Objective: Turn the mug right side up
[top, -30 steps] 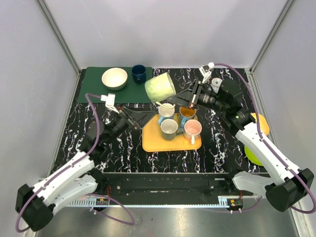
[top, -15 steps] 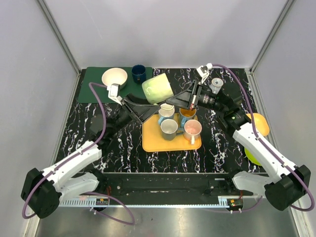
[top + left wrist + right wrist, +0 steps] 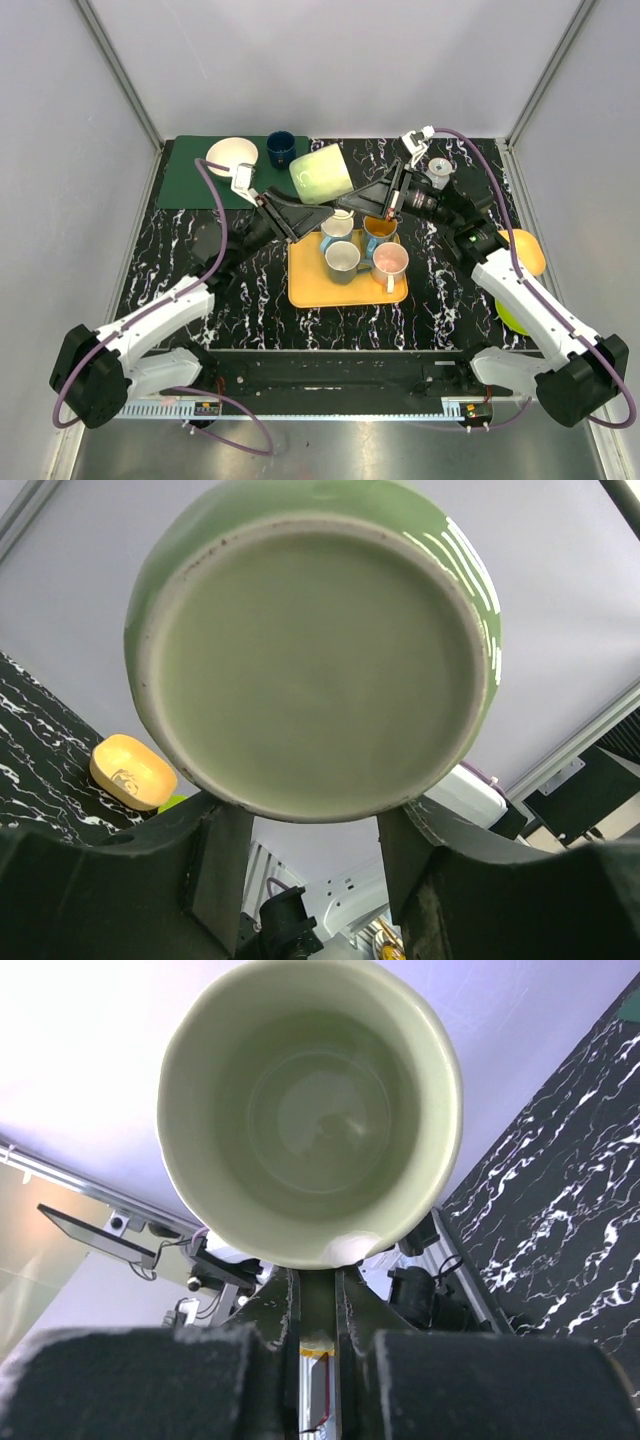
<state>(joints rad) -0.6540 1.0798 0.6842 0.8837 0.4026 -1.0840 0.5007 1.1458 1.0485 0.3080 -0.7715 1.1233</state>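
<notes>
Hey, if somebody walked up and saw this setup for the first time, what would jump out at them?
A pale green mug hangs tilted in mid-air between the two arms, toward the back of the table. The right gripper pinches its handle, and the left gripper reaches in below its body, fingers still half open. At the table's middle, an orange tray carries four upright mugs.
</notes>
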